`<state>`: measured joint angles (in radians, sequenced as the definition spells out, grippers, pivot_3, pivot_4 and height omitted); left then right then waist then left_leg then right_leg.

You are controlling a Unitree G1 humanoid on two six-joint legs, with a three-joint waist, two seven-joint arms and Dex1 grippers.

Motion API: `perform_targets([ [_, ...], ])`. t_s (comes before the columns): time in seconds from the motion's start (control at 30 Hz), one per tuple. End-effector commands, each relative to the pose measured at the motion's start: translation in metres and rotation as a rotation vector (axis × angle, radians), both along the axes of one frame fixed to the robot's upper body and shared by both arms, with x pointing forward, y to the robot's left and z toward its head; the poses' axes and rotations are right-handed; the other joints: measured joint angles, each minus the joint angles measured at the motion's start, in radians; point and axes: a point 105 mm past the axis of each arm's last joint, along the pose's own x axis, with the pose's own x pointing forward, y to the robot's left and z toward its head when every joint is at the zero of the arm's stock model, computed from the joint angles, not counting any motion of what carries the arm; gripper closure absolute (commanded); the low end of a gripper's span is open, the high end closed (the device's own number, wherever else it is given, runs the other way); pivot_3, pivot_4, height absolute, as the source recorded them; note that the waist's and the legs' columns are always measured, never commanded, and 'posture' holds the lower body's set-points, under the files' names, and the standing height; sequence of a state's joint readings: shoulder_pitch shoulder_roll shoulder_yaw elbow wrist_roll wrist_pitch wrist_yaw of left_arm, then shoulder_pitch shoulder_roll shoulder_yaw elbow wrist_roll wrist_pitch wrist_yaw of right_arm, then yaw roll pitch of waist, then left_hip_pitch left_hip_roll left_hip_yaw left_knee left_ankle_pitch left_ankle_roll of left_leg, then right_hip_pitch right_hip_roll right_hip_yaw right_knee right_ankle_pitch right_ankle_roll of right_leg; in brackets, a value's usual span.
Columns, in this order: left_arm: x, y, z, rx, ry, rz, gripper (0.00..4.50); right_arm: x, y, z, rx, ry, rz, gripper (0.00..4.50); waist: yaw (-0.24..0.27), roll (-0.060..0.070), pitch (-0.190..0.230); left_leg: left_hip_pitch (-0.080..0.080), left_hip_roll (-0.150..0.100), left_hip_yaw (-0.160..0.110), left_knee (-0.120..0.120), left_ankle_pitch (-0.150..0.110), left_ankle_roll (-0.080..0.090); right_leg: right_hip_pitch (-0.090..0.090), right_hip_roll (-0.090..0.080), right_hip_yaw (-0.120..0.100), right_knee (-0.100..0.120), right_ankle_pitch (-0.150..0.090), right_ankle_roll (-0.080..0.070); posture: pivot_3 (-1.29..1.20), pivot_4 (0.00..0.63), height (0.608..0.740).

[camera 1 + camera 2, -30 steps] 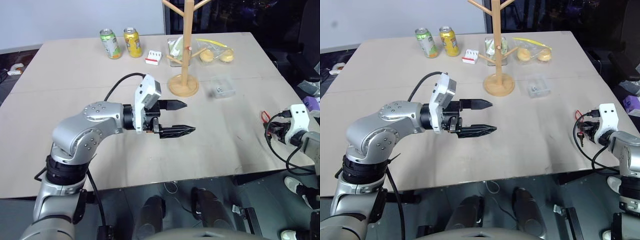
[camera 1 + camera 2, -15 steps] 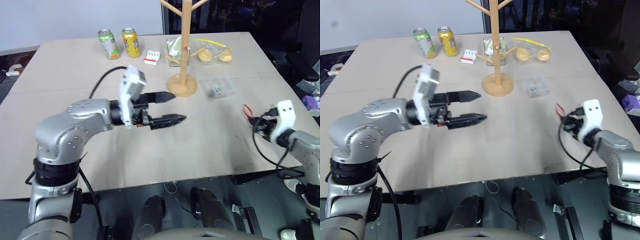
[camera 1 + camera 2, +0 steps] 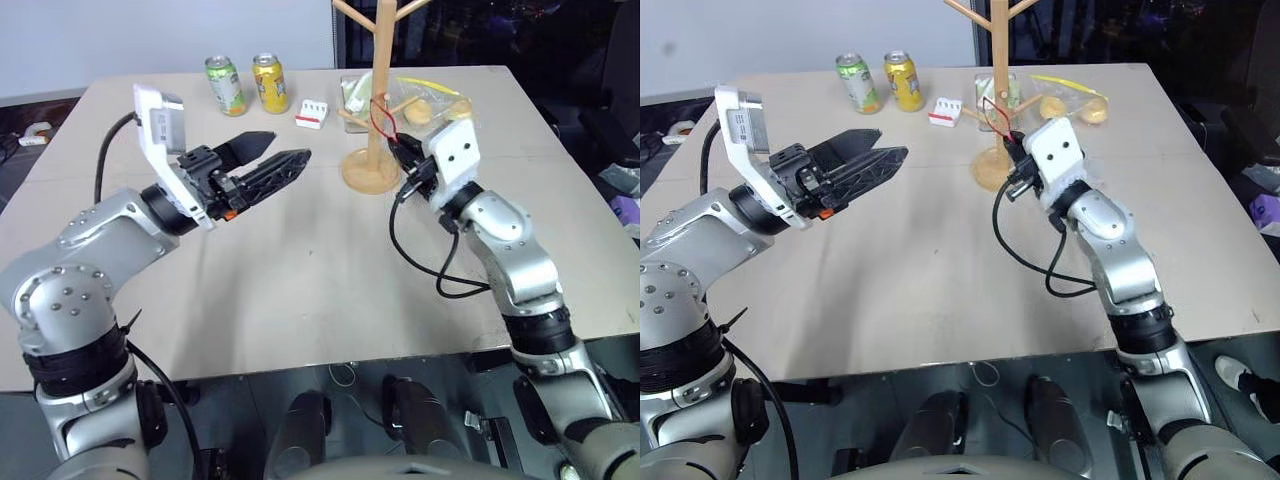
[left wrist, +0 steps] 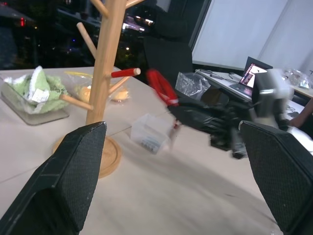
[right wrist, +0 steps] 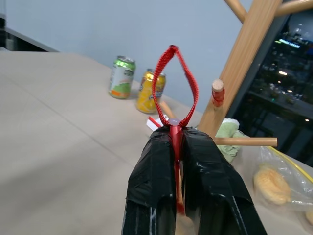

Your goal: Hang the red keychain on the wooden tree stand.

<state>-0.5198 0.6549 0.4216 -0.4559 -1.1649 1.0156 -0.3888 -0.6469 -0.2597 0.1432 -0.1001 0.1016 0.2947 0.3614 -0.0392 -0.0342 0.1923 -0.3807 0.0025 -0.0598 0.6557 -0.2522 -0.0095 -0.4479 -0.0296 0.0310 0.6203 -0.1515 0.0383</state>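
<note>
Beside the wooden tree stand [image 3: 374,110], my right hand [image 5: 175,134] pinches the red keychain [image 5: 173,85], loop up nr a peg; left hand [image 3: 268,158] wide, holding nothing, over table [image 3: 300,280].

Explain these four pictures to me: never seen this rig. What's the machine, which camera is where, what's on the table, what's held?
It is a two-armed humanoid robot. Two pictures come from its head, looking down over a table; the other two come from cameras on each wrist.

The right claw is shut on the red keychain, loop raised beside the wooden tree stand. The left claw is open and holds nothing.

On the table: two drink cans, a red-and-white box, bagged food.
</note>
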Motion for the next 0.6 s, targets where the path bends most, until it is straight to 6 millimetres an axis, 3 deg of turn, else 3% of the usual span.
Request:
perform_targets([
  [0.03, -0.008, -0.003, 0.014, 0.006, -0.071, -0.004, 0.0, 0.008, 0.001, 0.023, 0.023, -0.096, -0.025, 4.47, -0.001, 0.0, 0.0, 0.0, 0.0, 0.0, 0.0, 0.0, 0.0, 0.0, 0.0, 0.0, 0.0, 0.0, 0.0, 0.0, 0.15, 0.74],
  [0.23, -0.005, -0.004, 0.013, 0.011, -0.075, 0.006, 0.0, 0.02, 0.002, 0.032, 0.024, -0.138, -0.052, 4.47, -0.002, 0.0, 0.0, 0.0, 0.0, 0.0, 0.0, 0.0, 0.0, 0.0, 0.001, 0.0, 0.001, 0.0, -0.001, 0.0, 0.15, 0.74],
  [0.6, -0.001, -0.006, 0.014, 0.025, -0.086, 0.0, 0.0, 0.037, -0.007, 0.028, 0.049, -0.079, -0.112, 4.47, -0.002, 0.0, 0.0, 0.0, 0.0, 0.0, 0.0, 0.0, 0.0, 0.0, 0.001, 0.0, 0.001, 0.001, -0.002, 0.0, 0.15, 0.74],
])
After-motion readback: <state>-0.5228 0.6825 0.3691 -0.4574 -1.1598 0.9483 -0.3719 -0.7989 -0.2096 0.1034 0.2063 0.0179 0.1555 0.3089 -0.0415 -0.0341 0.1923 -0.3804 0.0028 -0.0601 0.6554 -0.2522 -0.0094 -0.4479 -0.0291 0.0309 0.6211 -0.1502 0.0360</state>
